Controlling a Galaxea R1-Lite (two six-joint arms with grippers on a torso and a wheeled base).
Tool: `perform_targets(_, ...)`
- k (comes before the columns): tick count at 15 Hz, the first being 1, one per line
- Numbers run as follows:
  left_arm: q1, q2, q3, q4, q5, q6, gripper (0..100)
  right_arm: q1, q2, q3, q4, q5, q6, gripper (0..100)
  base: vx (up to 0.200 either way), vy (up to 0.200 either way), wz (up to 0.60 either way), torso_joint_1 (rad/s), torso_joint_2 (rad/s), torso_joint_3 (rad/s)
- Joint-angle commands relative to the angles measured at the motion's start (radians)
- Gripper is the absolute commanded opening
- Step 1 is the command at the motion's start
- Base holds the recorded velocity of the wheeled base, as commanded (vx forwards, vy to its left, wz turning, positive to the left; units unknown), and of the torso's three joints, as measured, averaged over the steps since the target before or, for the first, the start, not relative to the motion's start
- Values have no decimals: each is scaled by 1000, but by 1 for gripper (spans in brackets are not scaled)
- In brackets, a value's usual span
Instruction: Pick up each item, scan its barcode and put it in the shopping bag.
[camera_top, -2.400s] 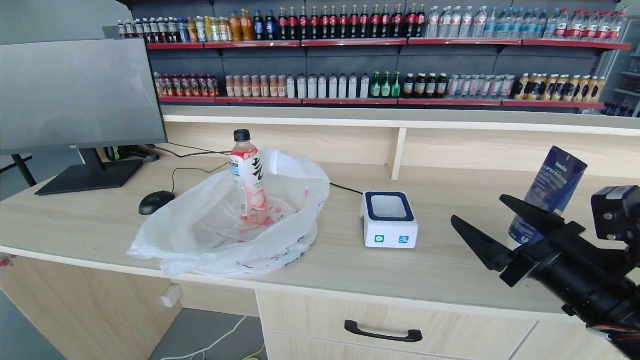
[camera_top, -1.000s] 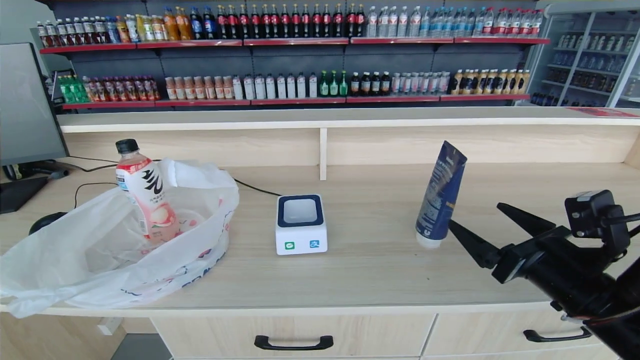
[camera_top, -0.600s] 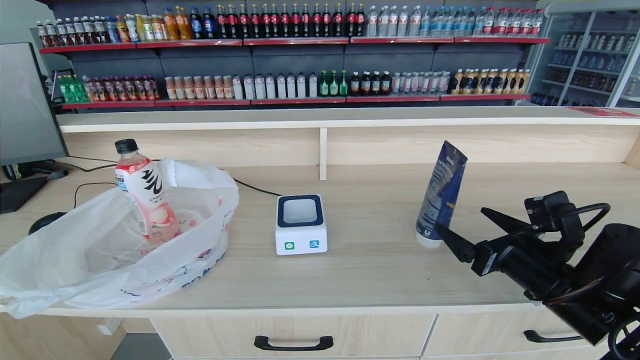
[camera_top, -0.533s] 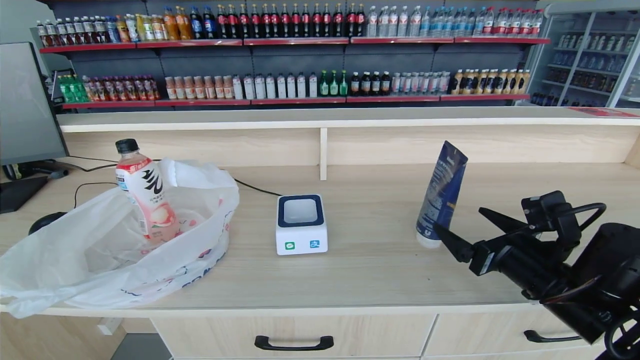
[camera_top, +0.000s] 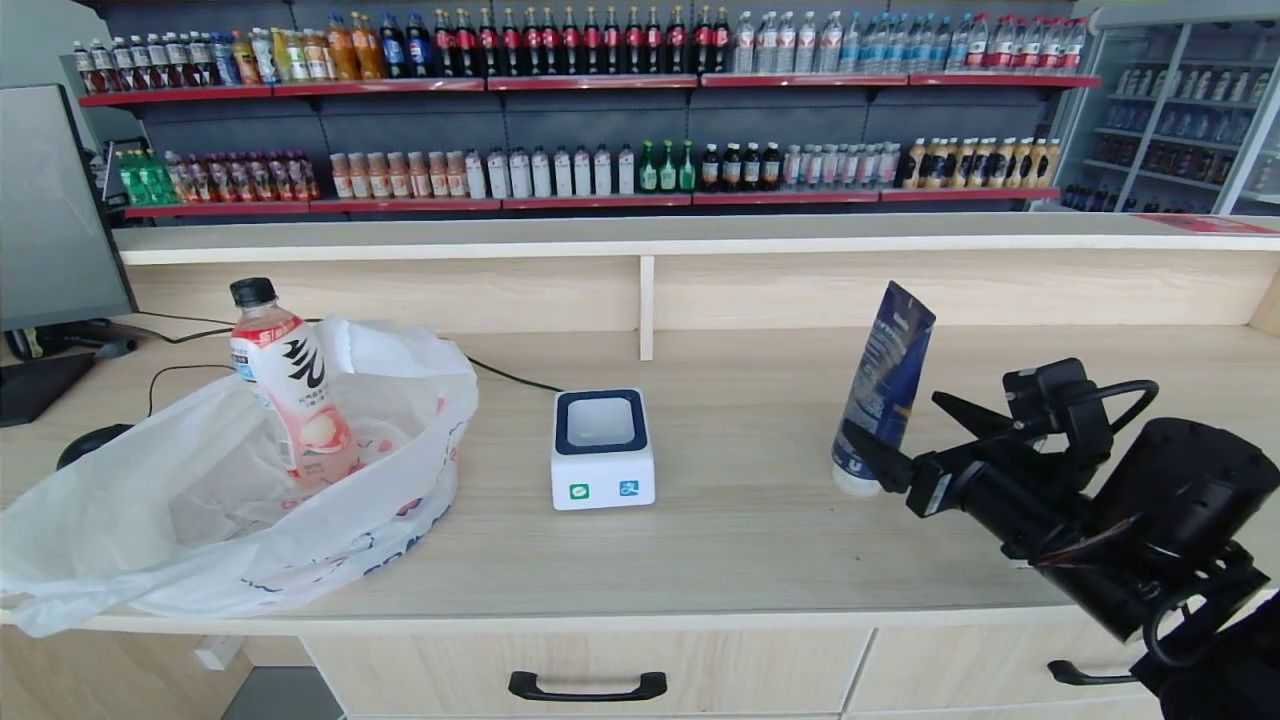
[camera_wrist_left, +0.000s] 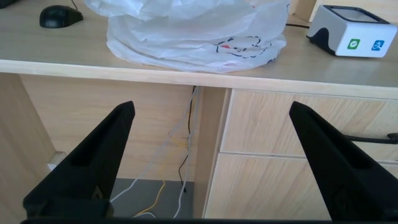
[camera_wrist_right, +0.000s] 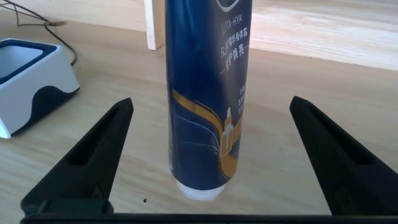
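Observation:
A dark blue tube (camera_top: 885, 385) stands cap-down and leaning on the right of the wooden counter (camera_top: 740, 540). My right gripper (camera_top: 890, 415) is open, with one finger on each side of the tube's lower part (camera_wrist_right: 205, 93) and not touching it. The white scanner (camera_top: 602, 449) sits mid-counter. At the left lies the white shopping bag (camera_top: 230, 490) with a pink drink bottle (camera_top: 290, 385) standing inside. My left gripper (camera_wrist_left: 211, 106) hangs open and holds nothing, in front of the counter's front edge and facing the bag (camera_wrist_left: 193, 28) and scanner (camera_wrist_left: 348, 31).
A monitor (camera_top: 50, 200) and a black mouse (camera_top: 85, 445) are at the far left, with cables running behind the bag. A raised ledge (camera_top: 640, 250) backs the counter. Drawers with black handles (camera_top: 587, 686) lie below. Bottle shelves (camera_top: 600, 100) line the far wall.
The head camera turned right early on. Since then my open right gripper has moved forward and left until its fingers stand on either side of the tube. The tube, bag and scanner stayed put.

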Motion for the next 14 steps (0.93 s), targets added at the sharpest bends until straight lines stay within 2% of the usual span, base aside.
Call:
perform_targets(1, 0, 0, 0, 0, 0, 0, 100, -3, 50, -63, -1, -18, 0, 100, 0, 0, 0, 0, 0, 0)
perform_targets(14, 0, 0, 0, 0, 0, 0, 100, 25, 146, -168, -1, -112, 9, 100, 0, 0, 0, 0, 0, 0)
